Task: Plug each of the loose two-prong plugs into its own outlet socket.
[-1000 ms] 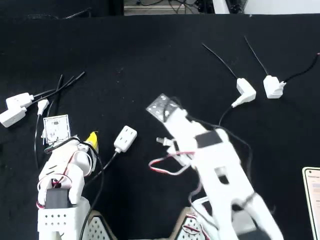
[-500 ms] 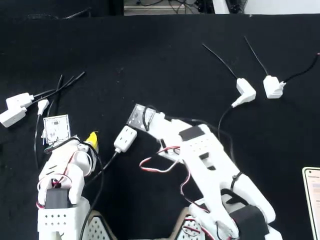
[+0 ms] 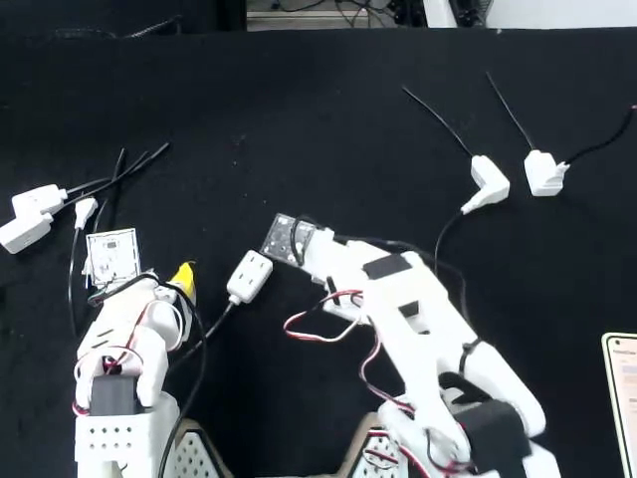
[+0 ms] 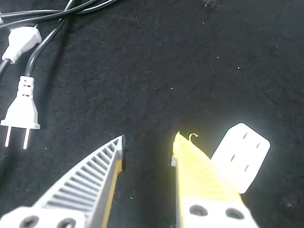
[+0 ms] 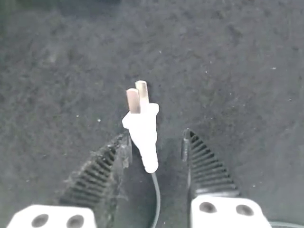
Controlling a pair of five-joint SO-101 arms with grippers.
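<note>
A white two-prong plug [image 5: 142, 126] lies on the black cloth, prongs pointing away from the camera and its cable trailing back under the wrist. My right gripper [image 5: 154, 145] is open around it, one dark finger on each side with a gap to the plug. In the high view the right arm [image 3: 398, 299] reaches from the front toward a white outlet socket [image 3: 249, 276]. My left gripper [image 4: 147, 151] is open and holds nothing, with the outlet socket [image 4: 240, 156] just beside its yellow finger [image 4: 190, 171]. Another loose two-prong plug [image 4: 22, 112] lies farther off to one side.
Two white plug blocks [image 3: 30, 214] and a tangle of black cables [image 3: 114, 174] lie at the left edge. Two white adapters [image 3: 488, 179] [image 3: 543, 171] with black leads sit at the back right. A phone lies at the right edge.
The right arm's wrist has swung left and nearer to the outlet socket, then eased slightly right. The left arm has kept still.
</note>
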